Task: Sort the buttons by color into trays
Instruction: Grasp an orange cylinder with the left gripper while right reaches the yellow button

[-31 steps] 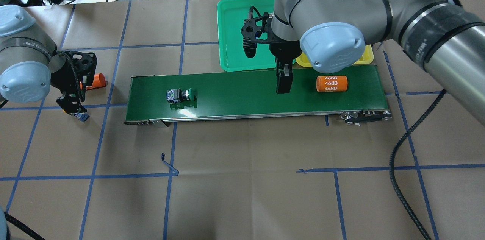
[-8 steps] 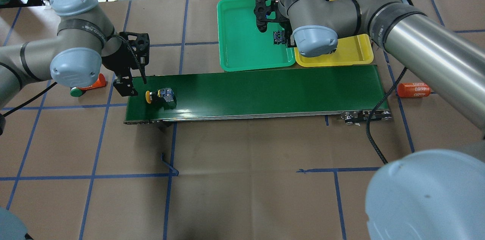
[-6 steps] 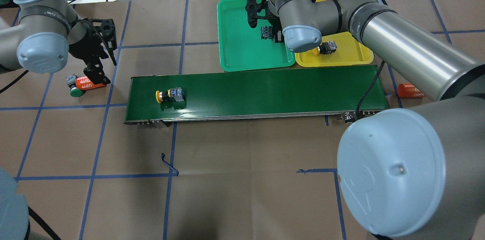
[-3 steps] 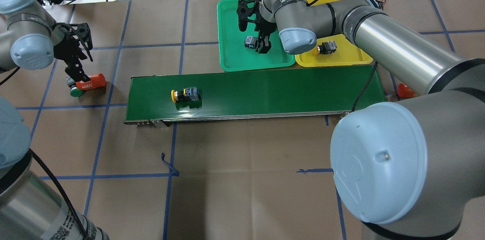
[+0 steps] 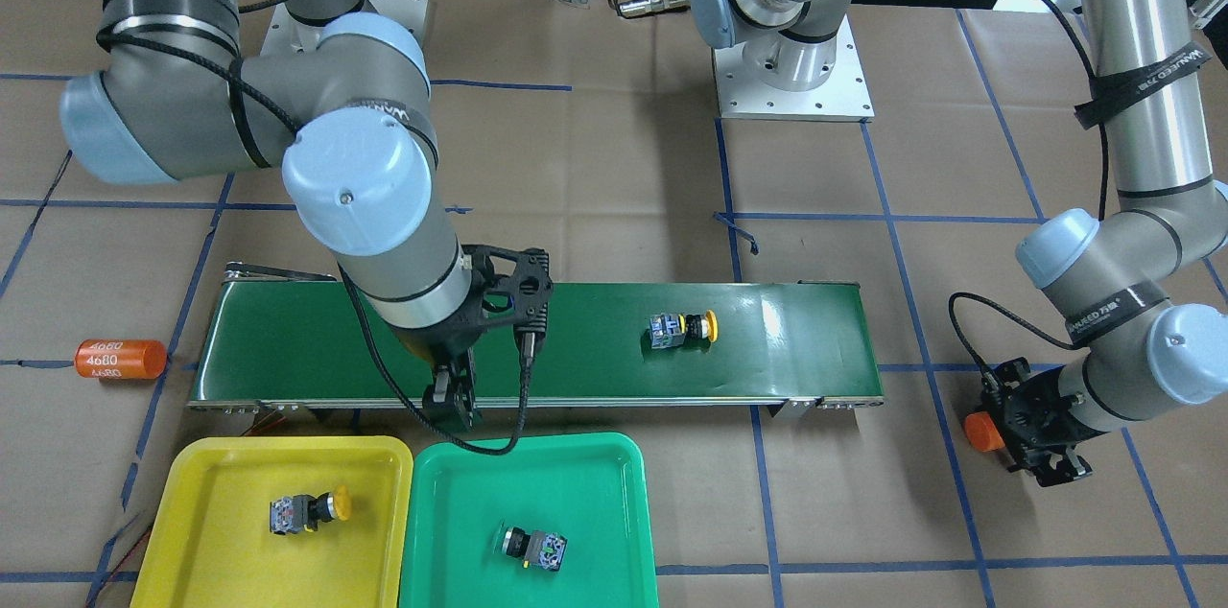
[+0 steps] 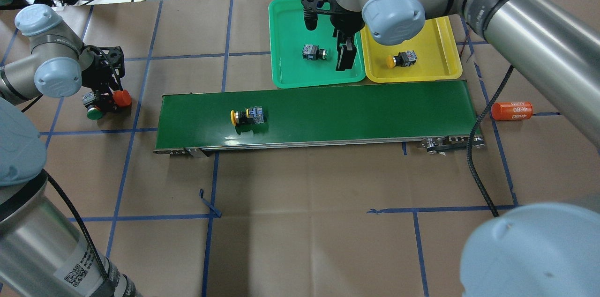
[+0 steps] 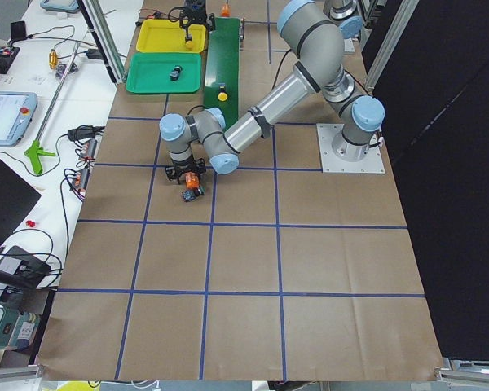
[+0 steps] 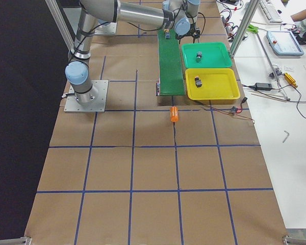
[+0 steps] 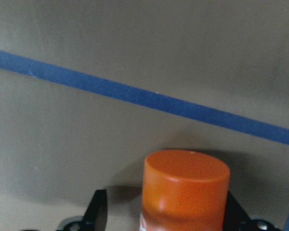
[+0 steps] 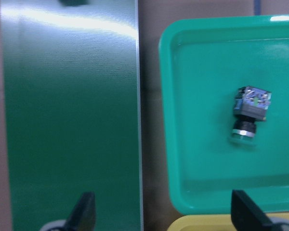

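A green button (image 6: 313, 52) lies on its side in the green tray (image 6: 290, 77). In the yellow tray (image 6: 436, 70) beside it lies a yellow button (image 6: 399, 59). Another yellow button (image 6: 247, 116) rests on the dark green belt, left of its middle. A second green button (image 6: 93, 112) sits on the paper by my left gripper (image 6: 107, 96). That gripper stands open astride an orange cylinder (image 9: 185, 192), with a gap on one side. My right gripper (image 6: 344, 53) hangs open and empty over the green tray's right edge, just right of the green button (image 10: 249, 113).
The conveyor belt (image 6: 356, 109) runs across the table in front of both trays. A second orange cylinder marked 4680 (image 6: 512, 110) lies on the paper past the belt's right end. Cables and tools lie on the white bench behind the trays.
My right gripper released the green button into the green tray and drew away to its right. The yellow button rode rightward on the belt. My left gripper came down over the orange cylinder.
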You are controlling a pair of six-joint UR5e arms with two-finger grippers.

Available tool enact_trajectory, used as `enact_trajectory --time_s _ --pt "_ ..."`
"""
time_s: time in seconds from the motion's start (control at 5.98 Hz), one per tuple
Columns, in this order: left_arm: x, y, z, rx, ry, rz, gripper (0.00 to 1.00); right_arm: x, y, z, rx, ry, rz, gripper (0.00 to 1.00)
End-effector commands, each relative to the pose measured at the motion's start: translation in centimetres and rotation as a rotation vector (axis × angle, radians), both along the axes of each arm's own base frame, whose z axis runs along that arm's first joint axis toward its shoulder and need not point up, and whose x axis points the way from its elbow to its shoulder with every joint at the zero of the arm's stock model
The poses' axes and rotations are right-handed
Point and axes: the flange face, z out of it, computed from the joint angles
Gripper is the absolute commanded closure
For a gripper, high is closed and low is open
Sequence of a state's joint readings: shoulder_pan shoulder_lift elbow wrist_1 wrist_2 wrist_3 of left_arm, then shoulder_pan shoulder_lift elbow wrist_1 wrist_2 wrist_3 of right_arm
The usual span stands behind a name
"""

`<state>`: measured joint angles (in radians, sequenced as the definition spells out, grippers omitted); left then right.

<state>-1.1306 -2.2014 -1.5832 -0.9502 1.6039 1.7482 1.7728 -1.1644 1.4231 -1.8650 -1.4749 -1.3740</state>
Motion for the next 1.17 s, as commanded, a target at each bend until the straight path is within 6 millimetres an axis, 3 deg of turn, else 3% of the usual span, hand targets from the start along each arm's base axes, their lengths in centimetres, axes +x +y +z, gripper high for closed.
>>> enact_trajectory --time_s 0.0,0.17,0.33,0.5,0.67,0.84,1.0 --pt "-0.6 0.0 1.1 -0.009 -0.007 -0.017 0.99 -1.3 6.6 2.5 0.041 0.02 -0.014 0.0" --pt "-1.8 0.2 2.8 -0.003 -0.002 -0.03 1.0 -1.3 7.4 2.0 0.058 0.011 -0.035 0.0" --pt "-4.6 1.4 7.8 -0.006 -0.003 -0.058 1.0 -0.6 7.4 1.3 0.074 0.014 -0.111 0.0" --pt "-10.4 3.1 12.0 0.032 0.009 -0.103 1.0 1.0 7.1 -0.5 0.079 0.017 -0.098 0.0" --pt "-19.1 5.8 12.1 0.058 0.013 -0.179 0.99 2.7 6.2 -2.3 0.041 0.005 -0.099 0.0" --pt "-24.1 8.6 9.9 0.041 -0.002 -0.218 0.99 4.4 6.4 -4.4 0.07 0.015 -0.124 0.0" --pt "-25.9 10.2 7.8 0.048 0.002 -0.246 0.98 5.6 6.7 -5.4 0.068 0.015 -0.116 0.0"
